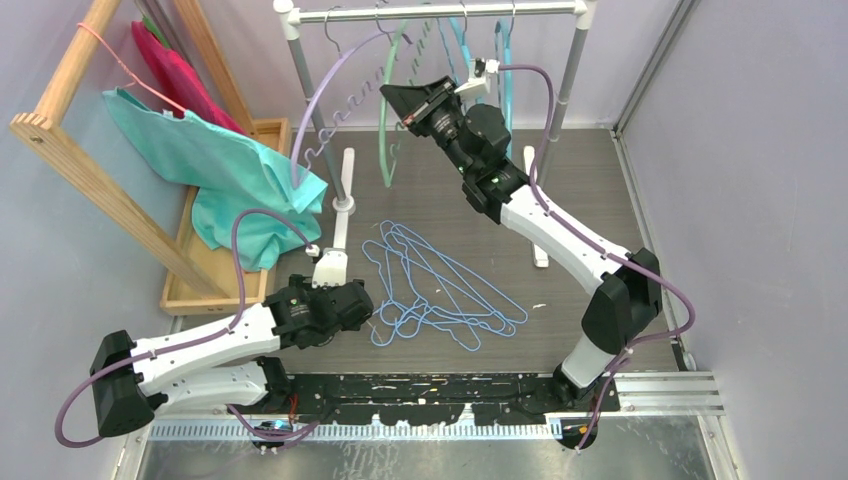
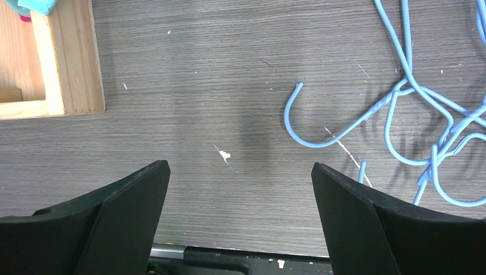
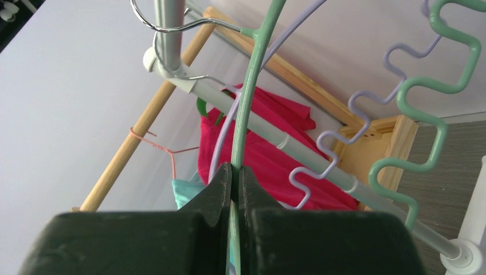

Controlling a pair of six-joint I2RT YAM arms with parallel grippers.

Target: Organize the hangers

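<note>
Right jaws were clamped on the green hanger, gripping its arm just below the rail it hung from. Purple hanger hung at the rail's left end, teal hangers toward its right. Blue wire hangers lay tangled on the worktop in front of the rail. Left jaws were wide apart and empty, low over the worktop, further out from the rail.

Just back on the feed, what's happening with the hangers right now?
The right claw is shut on the curved arm of the green hanger, whose hook sits over the grey rail beside a purple hanger. The left claw is open, low over the table next to the tangle of light-blue wire hangers, touching none. That pile is not yet hung.
</note>
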